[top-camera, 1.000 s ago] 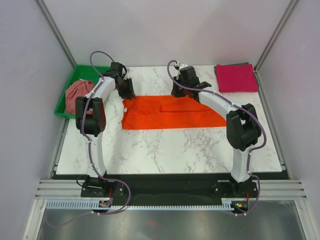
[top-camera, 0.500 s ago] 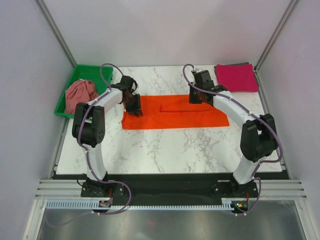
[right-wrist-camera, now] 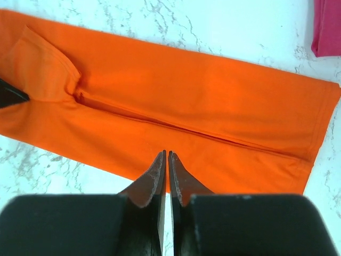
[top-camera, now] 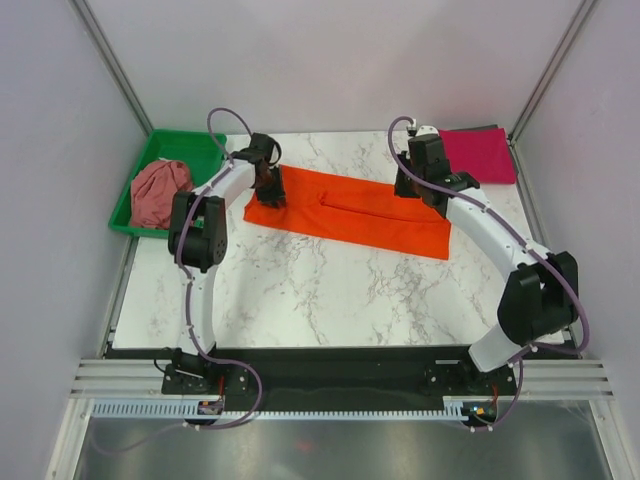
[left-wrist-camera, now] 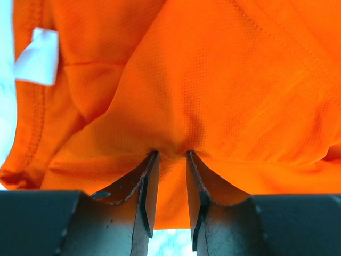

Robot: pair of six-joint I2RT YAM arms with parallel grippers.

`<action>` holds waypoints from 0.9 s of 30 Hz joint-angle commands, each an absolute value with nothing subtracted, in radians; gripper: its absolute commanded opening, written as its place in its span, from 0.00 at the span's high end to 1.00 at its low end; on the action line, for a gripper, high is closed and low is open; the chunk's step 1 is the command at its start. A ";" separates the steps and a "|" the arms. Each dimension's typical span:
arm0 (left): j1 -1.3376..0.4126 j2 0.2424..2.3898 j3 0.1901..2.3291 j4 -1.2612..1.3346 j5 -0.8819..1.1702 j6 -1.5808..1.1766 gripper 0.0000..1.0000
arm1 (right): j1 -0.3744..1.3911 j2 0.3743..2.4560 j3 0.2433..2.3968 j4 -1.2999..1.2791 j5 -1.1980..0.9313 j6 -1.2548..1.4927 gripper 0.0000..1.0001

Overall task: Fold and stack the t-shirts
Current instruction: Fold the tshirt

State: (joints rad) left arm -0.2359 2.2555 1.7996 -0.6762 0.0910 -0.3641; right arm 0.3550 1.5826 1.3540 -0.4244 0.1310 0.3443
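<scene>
The bright orange t-shirt (top-camera: 350, 212) lies folded into a long strip, slanted across the back half of the table. My left gripper (top-camera: 269, 192) is closed partway on its left end; orange cloth (left-wrist-camera: 213, 96) is pinched between the jaws (left-wrist-camera: 169, 156). My right gripper (top-camera: 405, 186) is shut and empty, held above the strip's far edge near its right part; the whole strip (right-wrist-camera: 176, 101) shows flat below its tips (right-wrist-camera: 166, 154). The magenta-pink t-shirt (top-camera: 482, 156) lies folded at the back right. The dusty rose t-shirt (top-camera: 160, 190) lies crumpled in the tray.
A green plastic tray (top-camera: 200, 145) stands at the back left, off the table's edge. The marble table (top-camera: 330, 290) is walled in by grey panels on three sides. A white label (left-wrist-camera: 37, 56) shows near the held end.
The left gripper pulled the shirt's left end toward the back, so the strip now lies slanted. The right gripper moved right and up along the far edge.
</scene>
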 commanded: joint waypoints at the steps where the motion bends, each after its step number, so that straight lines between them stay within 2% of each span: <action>1: -0.226 2.370 1.911 -0.647 0.023 -0.318 0.65 | 0.316 1.681 1.354 -0.374 0.138 0.335 0.88; 8: -0.210 2.531 2.250 -0.647 0.202 -0.308 0.62 | 0.235 1.908 1.433 -0.331 0.170 0.299 0.89; 14: -0.199 2.514 2.353 -0.641 0.288 -0.327 0.57 | 0.222 1.994 1.417 -0.324 0.215 0.278 0.89; 19: -0.198 2.422 2.320 -0.640 0.339 -0.331 0.53 | 0.224 1.994 1.336 -0.302 0.235 0.284 0.90; 22: -0.196 2.329 2.208 -0.640 0.360 -0.328 0.48 | 0.224 1.977 1.281 -0.305 0.239 0.301 0.90; 27: -0.196 2.126 1.992 -0.638 0.348 -0.337 0.48 | 0.222 1.892 1.184 -0.328 0.192 0.354 0.90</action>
